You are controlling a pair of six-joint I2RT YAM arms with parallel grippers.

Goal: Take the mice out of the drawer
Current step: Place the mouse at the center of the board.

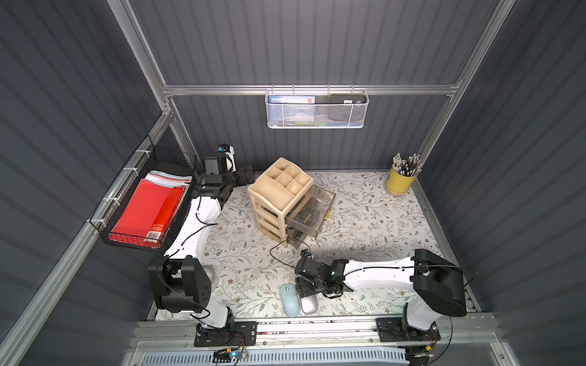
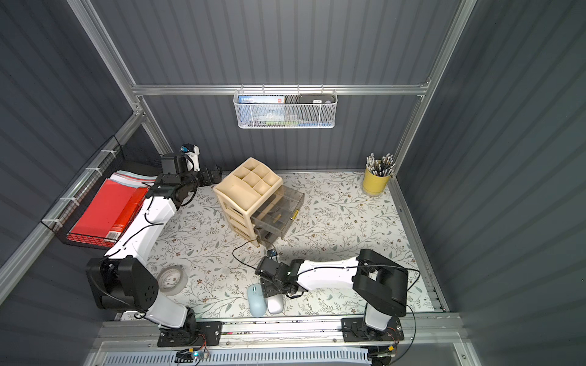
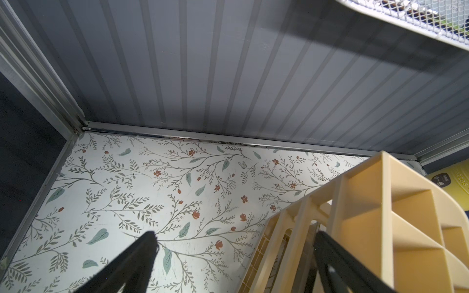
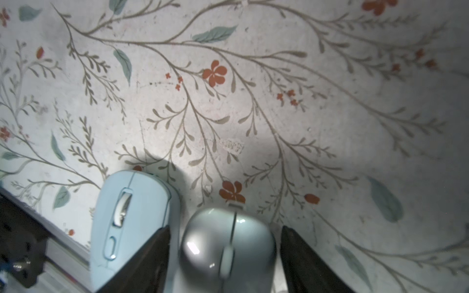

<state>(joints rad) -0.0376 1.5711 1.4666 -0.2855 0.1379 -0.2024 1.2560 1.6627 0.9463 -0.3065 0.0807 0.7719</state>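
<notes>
1. While the floral tabletop (image 1: 364, 221) fills the cell floor in both top views, the beige drawer unit (image 1: 272, 202) stands upright on its rear half. Every place below is given from that unit.
2. The black wire basket (image 1: 139, 202) with red folders (image 1: 149, 209) hangs on the side wall, well apart from the unit on the robot's left.
3. The white mesh basket (image 1: 315, 109) hangs on the back wall, above and behind the unit.
4. The clear top drawer (image 1: 312, 210) stands slid out of the unit's front. What lies in the lower drawers cannot be made out.
5. The yellow cup (image 1: 400, 182) of pencils stands in the back corner, well apart from the unit on the robot's right.
6. The tape roll (image 2: 171, 279) lies flat well in front of the unit, toward the robot's left.
7. The left gripper (image 3: 236, 234) hovers just beside the unit's rear left corner, with its jaws spread wide.
8. The right gripper (image 4: 225, 228) sits low over the table, well in front of the unit. Its jaws are apart and straddle the silver mouse (image 4: 228, 251). The right wrist view shows a thin gap on each side, so it is not clamped.
9. The pale blue mouse (image 1: 290, 299) lies on the tabletop outside the drawer, well in front of the unit near the front rail.
10. The silver mouse lies just beside it on the robot's right. A finger hides whether the two touch.
</notes>
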